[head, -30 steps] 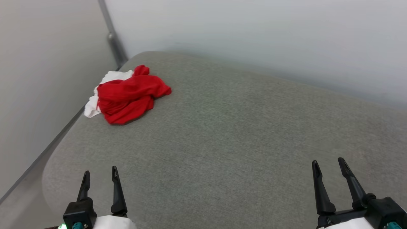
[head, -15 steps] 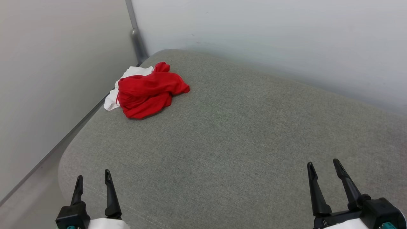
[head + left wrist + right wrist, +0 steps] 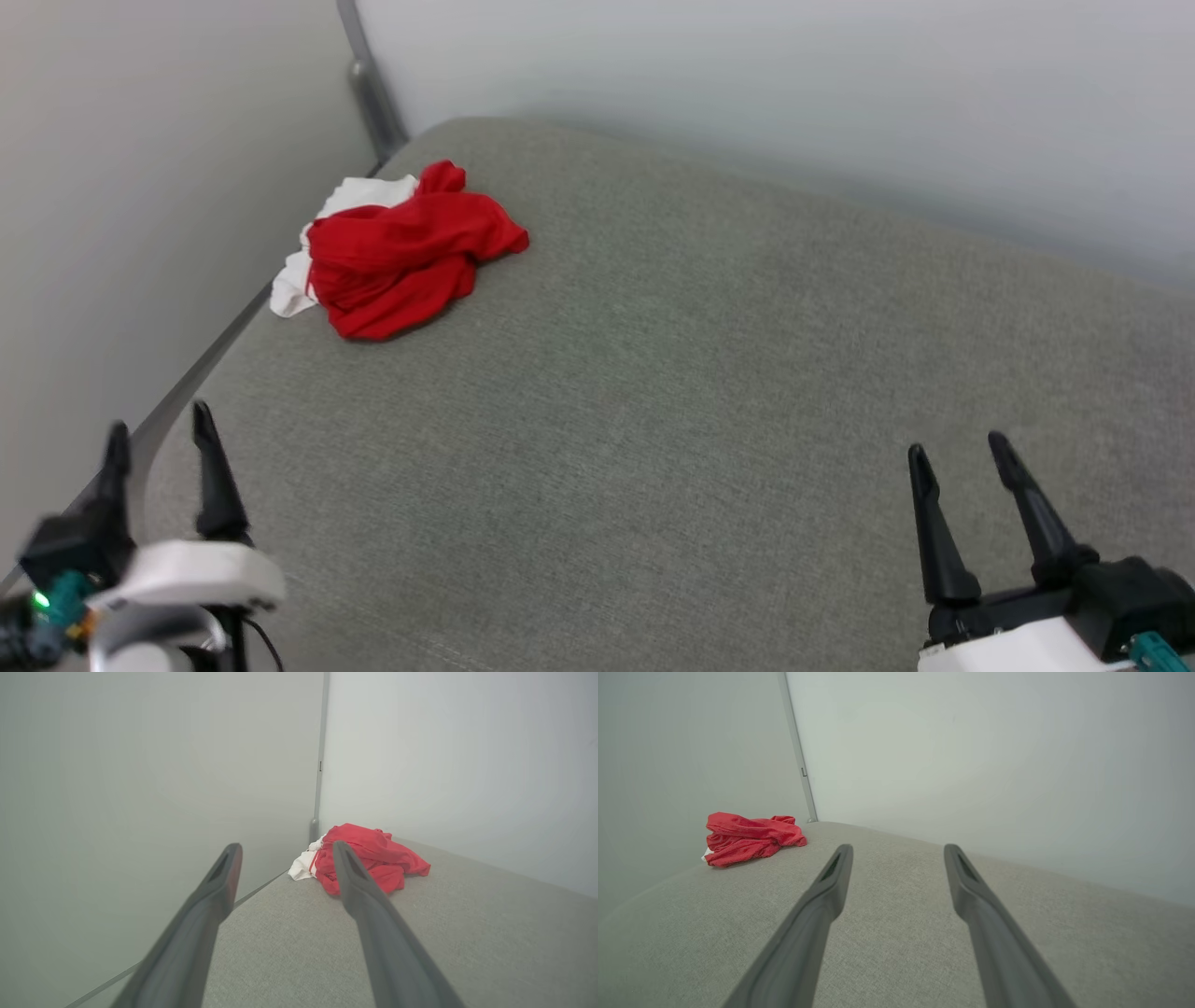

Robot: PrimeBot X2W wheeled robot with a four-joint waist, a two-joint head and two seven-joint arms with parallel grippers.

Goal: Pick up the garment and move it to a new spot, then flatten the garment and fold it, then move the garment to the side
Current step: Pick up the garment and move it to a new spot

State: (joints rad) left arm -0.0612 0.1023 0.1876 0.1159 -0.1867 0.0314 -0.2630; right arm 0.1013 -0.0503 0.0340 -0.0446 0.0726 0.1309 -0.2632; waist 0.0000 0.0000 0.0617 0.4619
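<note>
Both my tools stand open and empty: the left tool point(image 3: 158, 418) hangs over the near left edge of the grey padded surface point(image 3: 653, 392), and the right tool point(image 3: 957, 444) over its near right part. The garment point(image 3: 401, 252) lies well apart from both, a crumpled heap in the far left corner, close to the side wall point(image 3: 121, 205).

The risk, as I judge it, lies in that corner. The white part of the heap sits right at the surface's edge, so a reach that nudges before it closes could push cloth into the gap by the wall. My left arm also has little room there and may brush the wall. With the cloth bunched, I may pinch one loose layer and drag the rest.

The head view shows how near the heap is to the edge. My left wrist view looks into the heap's near face and picks out the white sleeve point(image 3: 303, 865) with a thin red stripe. From the right wrist view the heap reads low and almost wholly red.
</note>
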